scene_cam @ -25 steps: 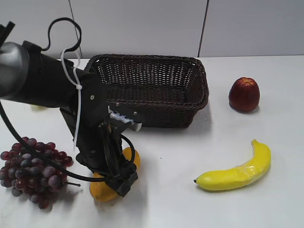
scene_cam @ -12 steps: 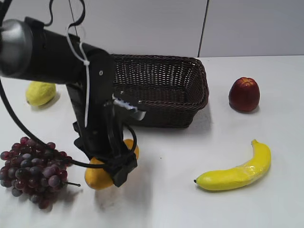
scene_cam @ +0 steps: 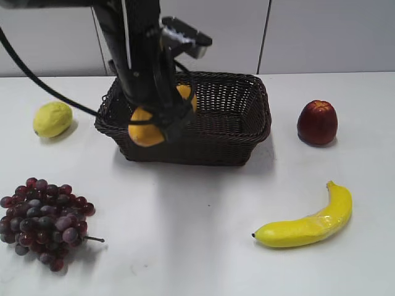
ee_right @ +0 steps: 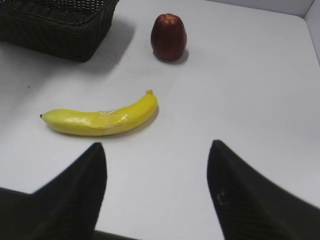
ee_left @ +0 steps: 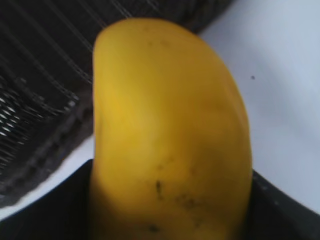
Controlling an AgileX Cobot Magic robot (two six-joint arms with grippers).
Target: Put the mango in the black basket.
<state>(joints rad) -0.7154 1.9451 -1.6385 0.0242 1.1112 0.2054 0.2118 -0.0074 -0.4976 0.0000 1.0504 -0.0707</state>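
Observation:
My left gripper [scene_cam: 165,117] is shut on the orange-yellow mango [scene_cam: 146,131] and holds it in the air over the front left rim of the black basket [scene_cam: 244,123]. In the left wrist view the mango [ee_left: 170,135] fills the frame, with the basket's woven wall [ee_left: 40,100] behind it at the left. My right gripper [ee_right: 157,155] is open and empty above bare table; it is not seen in the exterior view. The basket's corner [ee_right: 55,25] shows at the top left of the right wrist view.
A yellow-green lemon [scene_cam: 52,118] lies left of the basket. Purple grapes [scene_cam: 43,221] lie at the front left. A banana [scene_cam: 308,223] [ee_right: 100,119] lies at the front right. A red apple [scene_cam: 317,122] [ee_right: 169,37] stands right of the basket.
My left gripper has lifted the mango off the table near the grapes and carried it up and back to the basket's front left rim. The lemon has come into sight.

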